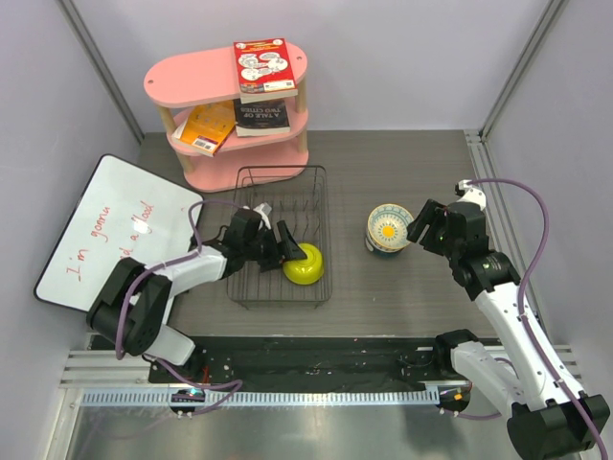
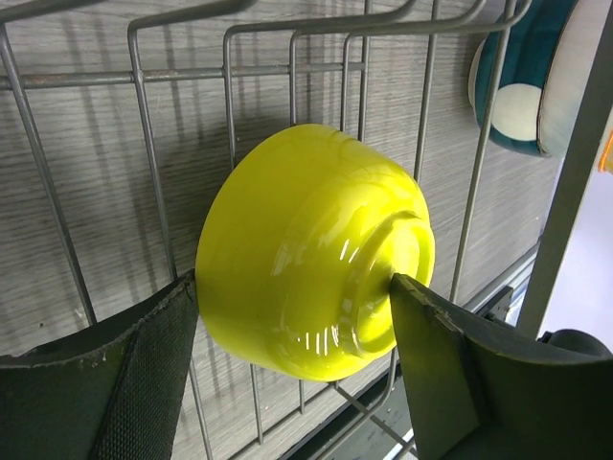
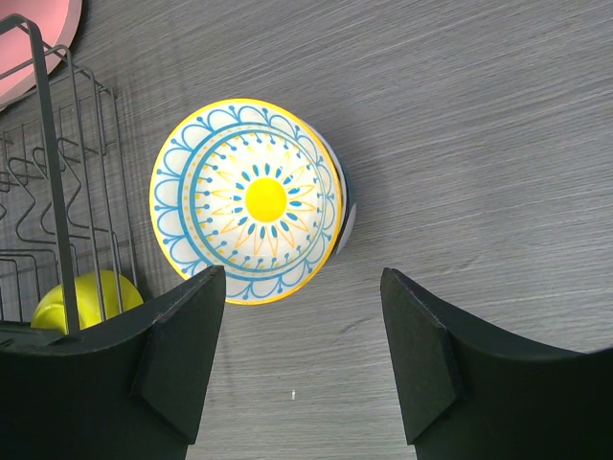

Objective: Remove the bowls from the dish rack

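**Top view.** My left gripper (image 1: 290, 251) reaches into the lower right corner of the dish rack (image 1: 281, 169) at the centre of the frame, where the yellow-green bowl (image 1: 306, 265) lies. To the right of the rack, the teal-and-white bowl (image 1: 389, 228) stands upright on the grey tabletop (image 1: 383, 153). My right gripper (image 1: 419, 225) is just beside it on its right. A pink shelf (image 1: 192, 77) carrying books (image 1: 261, 62) fills the upper left, and a whiteboard (image 1: 110, 230) sits at the left edge.

**Left wrist view.** The yellow-green bowl (image 2: 306, 249) lies tipped on its side against the rack's wires (image 2: 96, 77), at the centre of the frame. My left gripper (image 2: 292, 283) is spread wide around it. One fingertip is at its rim and the other at its foot. I cannot tell whether they are pressing on it. The teal-and-white bowl (image 2: 522, 91) shows at the upper right, beyond the rack.

**Right wrist view.** My right gripper (image 3: 302, 278) is spread and holds nothing. Its fingers (image 3: 182, 355) frame the lower edge of the frame. The teal-and-white bowl (image 3: 247, 201), with its yellow centre facing up, sits just above them on the tabletop (image 3: 479, 144). The rack (image 3: 46, 144) and the yellow-green bowl (image 3: 91, 297) are at the left.
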`<action>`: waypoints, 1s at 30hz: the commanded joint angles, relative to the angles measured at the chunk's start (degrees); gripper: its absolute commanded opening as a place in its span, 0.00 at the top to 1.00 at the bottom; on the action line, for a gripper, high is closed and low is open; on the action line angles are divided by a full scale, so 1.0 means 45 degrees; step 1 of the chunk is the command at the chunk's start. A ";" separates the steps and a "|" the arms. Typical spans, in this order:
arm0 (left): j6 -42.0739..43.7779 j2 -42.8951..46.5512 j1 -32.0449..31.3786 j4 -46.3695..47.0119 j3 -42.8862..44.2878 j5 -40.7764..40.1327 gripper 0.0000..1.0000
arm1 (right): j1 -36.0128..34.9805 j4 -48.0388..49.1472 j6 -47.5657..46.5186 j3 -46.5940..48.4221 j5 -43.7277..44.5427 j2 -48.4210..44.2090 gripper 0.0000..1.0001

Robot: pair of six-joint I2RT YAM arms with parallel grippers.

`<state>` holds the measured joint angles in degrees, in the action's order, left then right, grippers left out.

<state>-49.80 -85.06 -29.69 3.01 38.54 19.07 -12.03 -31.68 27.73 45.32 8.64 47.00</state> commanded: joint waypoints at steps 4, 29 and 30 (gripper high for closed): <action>0.1164 0.0716 -0.0042 -0.2483 0.0613 -0.0799 1.00 | -0.0002 0.0439 -0.0107 0.0124 0.0110 -0.0250 0.29; 0.5128 0.2125 -0.0198 -0.8458 0.5436 -0.3513 1.00 | -0.0002 0.0283 -0.0107 0.0593 -0.0183 -0.0406 0.29; 0.5458 0.2066 -0.0237 -0.8944 0.5864 -0.3670 1.00 | -0.0002 0.0283 -0.0126 0.0612 -0.0105 -0.0406 0.29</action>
<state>-30.46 -77.06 -30.06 -32.14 59.02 5.50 -12.03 -31.75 27.73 45.43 8.38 46.09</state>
